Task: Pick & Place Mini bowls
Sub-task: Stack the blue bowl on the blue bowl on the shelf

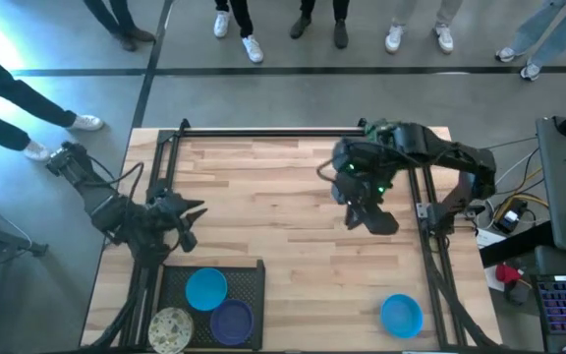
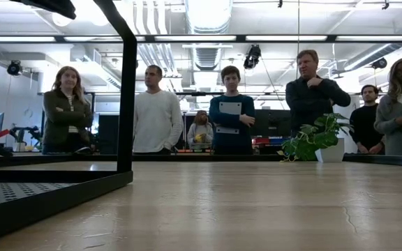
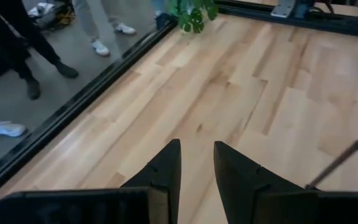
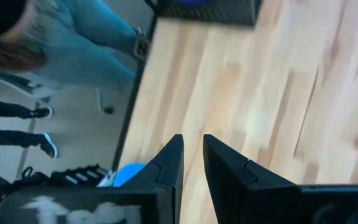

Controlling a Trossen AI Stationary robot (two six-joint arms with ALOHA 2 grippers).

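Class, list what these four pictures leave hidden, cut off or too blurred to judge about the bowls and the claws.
- Cream speckled bowl: high view, its lower rim is cut off by the picture's edge.
- Lone blue bowl: right wrist view, mostly hidden behind the right claw.
- Black tray: low view, the bowls in it are cut off by the picture's left edge.
- Dark tray corner: right wrist view, blurred and cut off.

- Pale wooden surface (image 1: 283, 197), bare across its middle.
- Black perforated tray (image 1: 249, 280) at its near-left corner.
- Leafy plant (image 2: 313, 139) at the far edge.
- People (image 2: 230, 111) standing watching behind.
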